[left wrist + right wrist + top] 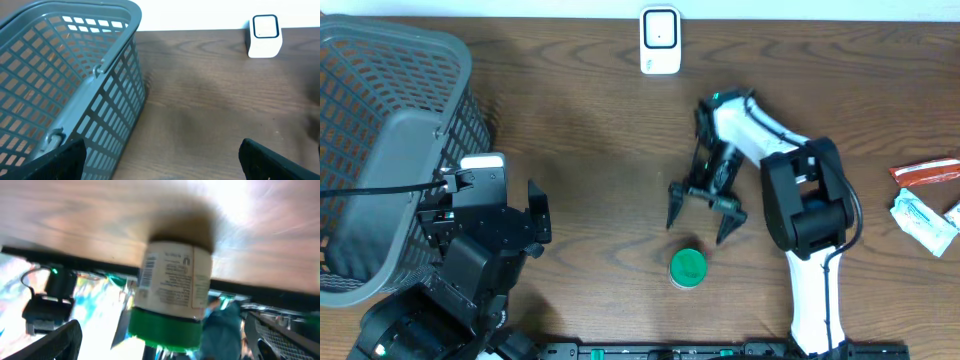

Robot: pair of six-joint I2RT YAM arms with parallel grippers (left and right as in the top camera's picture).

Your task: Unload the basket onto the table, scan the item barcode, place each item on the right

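A small jar [688, 267] with a green lid stands upright on the wooden table, near the front middle. In the right wrist view the jar [172, 287] shows a pale label with a barcode [148, 272] on its left side and its green lid [164, 328]. My right gripper [699, 223] hovers just behind the jar, open, both fingers apart from it. The white scanner [660, 41] stands at the table's far edge and also shows as the scanner [264, 36] in the left wrist view. My left gripper [537, 219] is open with nothing in it, next to the basket.
A grey plastic basket [380, 150] fills the left side of the table, and its wall [115, 105] is close to my left gripper [162, 167]. A red packet [926, 172] and white-and-teal packets [923, 219] lie at the right edge.
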